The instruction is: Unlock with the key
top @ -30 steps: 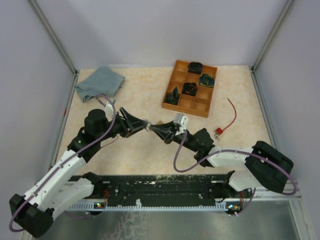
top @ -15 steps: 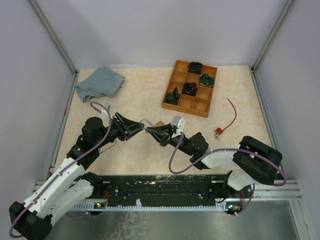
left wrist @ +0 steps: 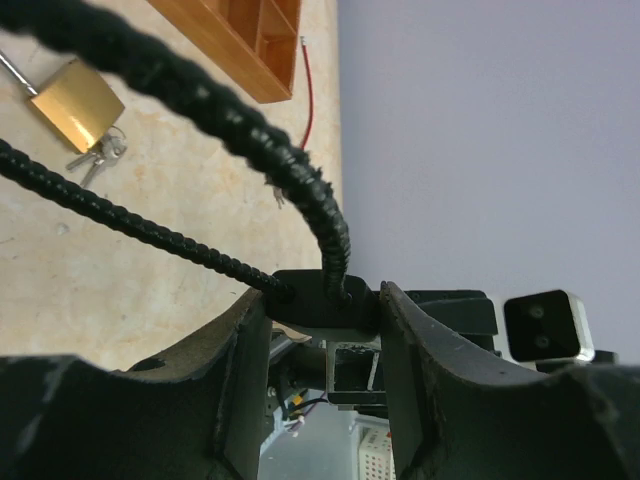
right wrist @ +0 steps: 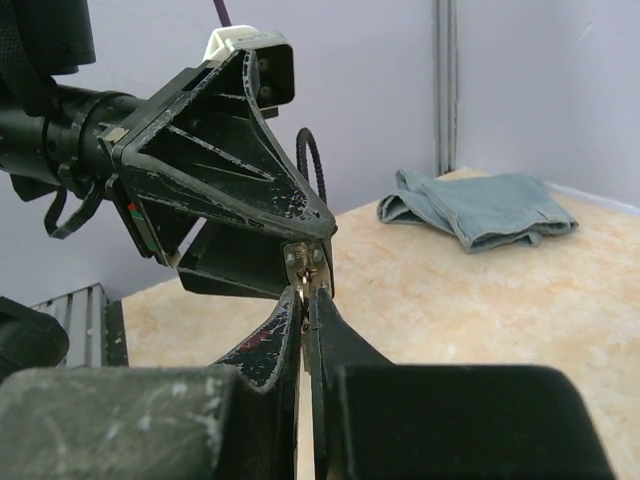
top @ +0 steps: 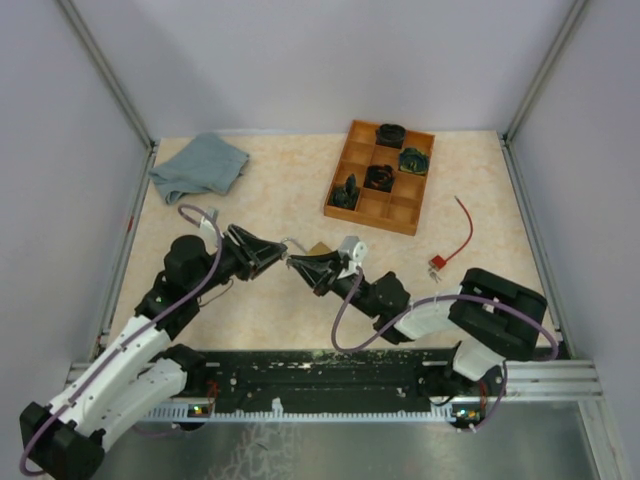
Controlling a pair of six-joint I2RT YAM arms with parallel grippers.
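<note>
On the counter (top: 260, 190): cloth (top: 200, 166) far left, tray (top: 400, 213) of black parts (top: 378, 178) far right, red wire (top: 462, 232) beside it. Across the left wrist view, two black cords (left wrist: 230, 110), in the air, meeting between the left fingers; padlock (left wrist: 75, 103) and keys (left wrist: 97, 160), both flat on the counter well below the tools. Left tool (top: 280, 258): fingers apart around a black block (left wrist: 325, 300); cannot tell whether gripping. Right tool (right wrist: 305, 292): closed, tip to tip with the left. Against a second ago: both tools shifted left and nearer, right elbow swung inward; cloth, tray, wire unmoved.
</note>
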